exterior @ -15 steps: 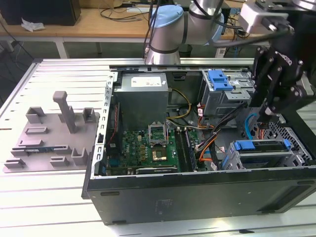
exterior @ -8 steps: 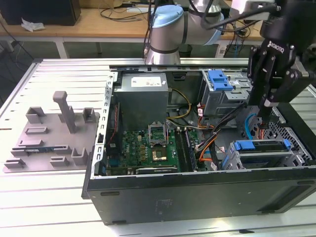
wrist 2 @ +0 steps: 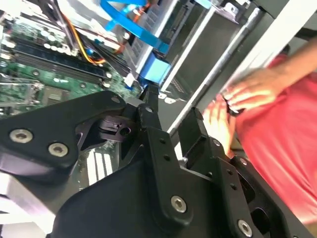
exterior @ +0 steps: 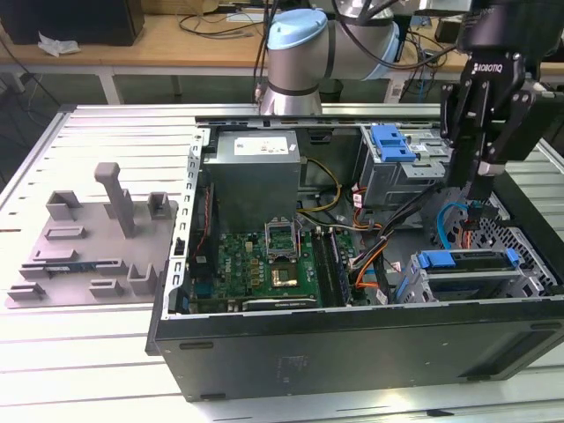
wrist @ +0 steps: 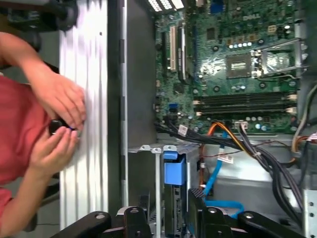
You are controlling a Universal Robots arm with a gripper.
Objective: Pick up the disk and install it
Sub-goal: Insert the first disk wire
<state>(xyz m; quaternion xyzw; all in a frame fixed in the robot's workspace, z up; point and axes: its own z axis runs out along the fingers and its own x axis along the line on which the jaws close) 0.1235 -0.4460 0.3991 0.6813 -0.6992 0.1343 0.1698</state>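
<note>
Disk lies inside the open computer case, in the drive cage at the exterior view's right, hard by the case's near wall, with the blue carrier uppermost and the silver body under it. Your gripper hangs above the cage, apart from the disk, claw released and carrying nothing. My reading is that the disk is already in a bay rather than out on the table, so the carrying part looks done. Whether it is pushed fully home or cabled, you cannot tell from these pictures. A second blue bracket sits in the farther cage, beside the grey power-supply box. The exterior view gives you the layout: the motherboard mid-case, a grey fixture on the slatted table well off to that view's left, and the height of the gripper over the cage. Both wrist views give you what that one lacks. In the first wrist view the spread fingers straddle the line of the carrier's blue end, with orange and blue cables just beside it. A person's hands work a small dark object at the table edge outside the case wall. The second wrist view shows the same hands and a red garment near the case.
</note>
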